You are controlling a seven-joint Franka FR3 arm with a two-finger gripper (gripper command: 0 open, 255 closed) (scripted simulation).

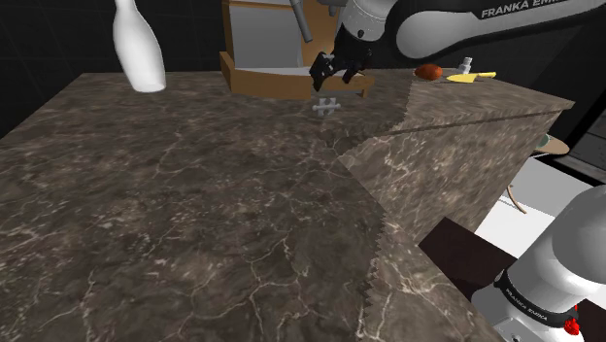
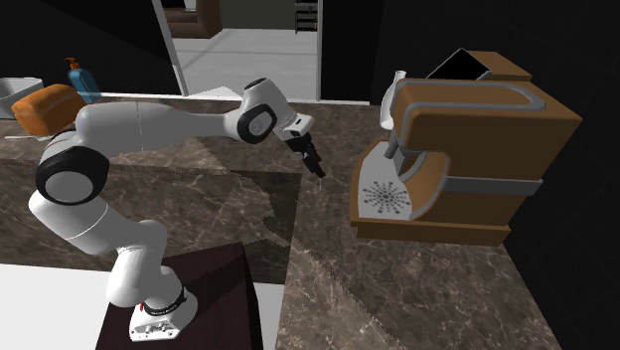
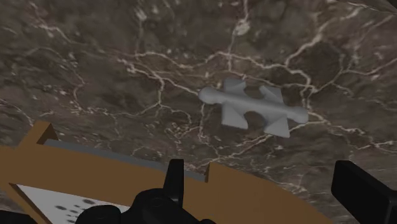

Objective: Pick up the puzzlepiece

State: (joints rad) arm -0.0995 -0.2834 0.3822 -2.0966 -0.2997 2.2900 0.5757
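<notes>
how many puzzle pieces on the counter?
1. One grey puzzle piece lies flat on the dark marble counter, close to the base of the brown machine, below the open hand. More could sit hidden behind the machine.

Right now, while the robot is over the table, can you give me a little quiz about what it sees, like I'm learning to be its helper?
1. True or false: the gripper is holding the grey puzzle piece.
2. Pick one: what is the puzzle piece lying on? A. the dark marbled counter B. a white plate C. the floor
3. Fill in the blank: the gripper is ____ (open or shut).

Key: 1. False: it hangs above the puzzle piece without touching it. 2. A. 3. Open.
</notes>
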